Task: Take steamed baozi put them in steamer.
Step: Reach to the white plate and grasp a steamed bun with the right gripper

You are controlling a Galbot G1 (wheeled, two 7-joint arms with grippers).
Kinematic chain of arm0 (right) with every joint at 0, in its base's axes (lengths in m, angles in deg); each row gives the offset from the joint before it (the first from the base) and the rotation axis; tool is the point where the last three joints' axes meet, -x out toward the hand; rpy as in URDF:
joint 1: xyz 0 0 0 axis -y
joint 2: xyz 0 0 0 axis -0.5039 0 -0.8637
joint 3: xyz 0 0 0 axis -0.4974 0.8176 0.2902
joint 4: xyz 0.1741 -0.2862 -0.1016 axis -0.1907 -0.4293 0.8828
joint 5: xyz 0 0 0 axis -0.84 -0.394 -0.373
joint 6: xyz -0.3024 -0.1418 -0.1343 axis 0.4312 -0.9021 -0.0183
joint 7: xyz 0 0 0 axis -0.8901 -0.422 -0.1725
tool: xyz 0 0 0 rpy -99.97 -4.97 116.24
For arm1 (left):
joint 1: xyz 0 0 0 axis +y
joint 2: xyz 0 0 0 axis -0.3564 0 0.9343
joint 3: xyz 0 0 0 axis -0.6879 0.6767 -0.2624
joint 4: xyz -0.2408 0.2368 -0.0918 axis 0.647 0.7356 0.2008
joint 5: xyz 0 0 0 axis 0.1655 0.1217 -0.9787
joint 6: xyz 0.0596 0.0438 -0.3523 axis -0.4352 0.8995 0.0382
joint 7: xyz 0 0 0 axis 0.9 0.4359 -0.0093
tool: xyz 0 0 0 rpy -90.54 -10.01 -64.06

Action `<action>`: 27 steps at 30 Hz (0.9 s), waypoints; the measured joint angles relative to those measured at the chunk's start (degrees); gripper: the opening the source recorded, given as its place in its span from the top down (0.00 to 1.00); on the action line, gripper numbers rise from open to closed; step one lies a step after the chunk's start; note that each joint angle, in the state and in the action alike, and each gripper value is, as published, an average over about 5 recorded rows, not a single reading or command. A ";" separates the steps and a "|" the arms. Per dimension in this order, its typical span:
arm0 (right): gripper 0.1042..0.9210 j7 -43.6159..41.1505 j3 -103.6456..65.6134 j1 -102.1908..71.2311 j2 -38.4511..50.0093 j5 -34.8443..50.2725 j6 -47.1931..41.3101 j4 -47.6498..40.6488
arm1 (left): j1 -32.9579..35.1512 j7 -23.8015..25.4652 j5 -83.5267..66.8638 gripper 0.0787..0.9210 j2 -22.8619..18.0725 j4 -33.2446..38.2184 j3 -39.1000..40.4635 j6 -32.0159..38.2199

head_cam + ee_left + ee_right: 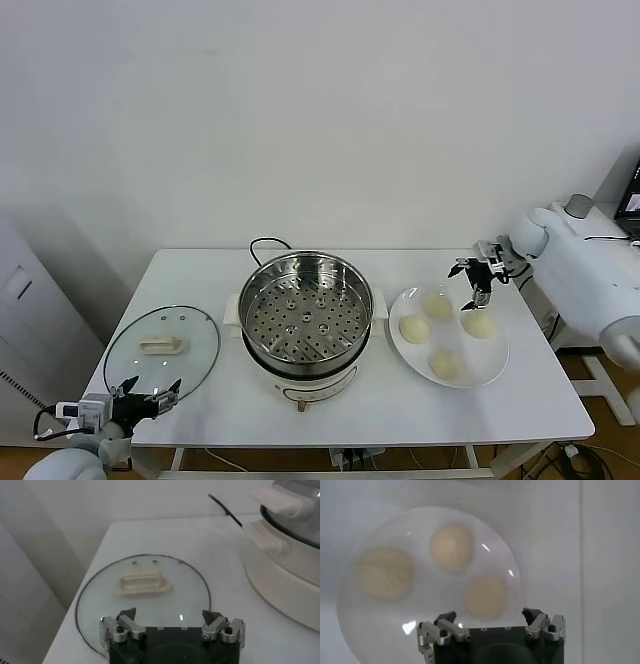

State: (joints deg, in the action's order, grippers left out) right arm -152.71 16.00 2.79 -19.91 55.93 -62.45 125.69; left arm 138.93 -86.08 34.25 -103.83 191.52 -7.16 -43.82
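Item 1, steamed baozi [414, 328]: 4 smooth, round, pale cream buns, plain and unmarked, lying apart from one another on a flat white plate [496, 367]. The plate sits on the white table [540, 400] just to the right of the steamer, likely so each bun can be lifted singly. The right wrist view shows 3 of them.

Item 2, steamer [308, 308]: round shiny steel basket with perforated bottom, on a white base with side handles, at table centre. It holds no buns; nothing has been loaded yet.

Item 3, glass lid [163, 350]: lying flat at the table's left, handle up, set apart, which leaves the basket open from above.

Item 4, right gripper [478, 278]: above the far edge of the plate, jaws spread wide, holding nothing. Judged to be placed for a first descent onto a bun.

Item 5, left gripper [150, 393]: low at the table's near-left corner beside the lid, jaws spread, holding nothing, apparently waiting.
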 measured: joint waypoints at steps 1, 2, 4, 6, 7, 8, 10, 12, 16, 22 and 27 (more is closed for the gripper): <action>0.12 0.28 -0.26 -0.14 -0.60 -0.55 0.26 -0.69 | 0.06 0.03 0.00 0.12 0.00 -0.02 0.00 0.00; 0.12 0.57 -0.53 -0.28 -1.19 -1.11 0.50 -1.34 | 0.13 0.07 0.00 0.12 0.00 -0.05 0.00 0.00; 0.12 1.19 -1.13 -0.57 -2.33 -2.29 0.89 -2.58 | 0.25 0.13 -0.01 0.12 0.01 -0.10 0.01 0.00; 0.12 1.84 -1.81 -0.89 -3.42 -3.51 1.18 -3.72 | 0.32 0.18 -0.01 0.12 0.00 -0.13 0.04 0.00; 0.12 2.17 -2.19 -1.05 -3.96 -4.16 1.29 -4.28 | 0.33 0.20 -0.01 0.12 -0.01 -0.13 0.07 0.01; 0.12 2.49 -2.58 -1.21 -4.49 -4.82 1.39 -4.81 | 0.34 0.21 -0.01 0.12 -0.04 -0.13 0.11 0.01; 0.12 3.08 -3.38 -1.43 -5.45 -6.13 1.53 -5.84 | 0.38 0.23 -0.01 0.12 -0.13 -0.12 0.17 0.01; 0.12 3.56 -4.19 -1.60 -6.35 -7.48 1.64 -6.78 | 0.48 0.25 -0.01 0.12 -0.25 -0.06 0.22 0.01; 0.12 4.15 -5.79 -1.89 -7.84 -10.02 1.73 -8.52 | 0.84 0.29 -0.01 0.12 -0.39 0.06 0.24 0.10; 0.23 4.19 -7.81 -2.25 -9.27 -12.88 1.69 -10.37 | 1.21 0.37 -0.03 0.12 -0.44 0.17 0.21 0.21; 0.36 4.10 -9.06 -2.41 -9.93 -14.24 1.50 -11.27 | 1.32 0.37 -0.04 0.12 -0.51 0.34 0.19 0.22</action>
State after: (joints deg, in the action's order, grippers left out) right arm -148.61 6.94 0.38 -29.84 41.68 -60.95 114.42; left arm 140.24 -85.72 34.20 -104.34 191.86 -6.97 -43.60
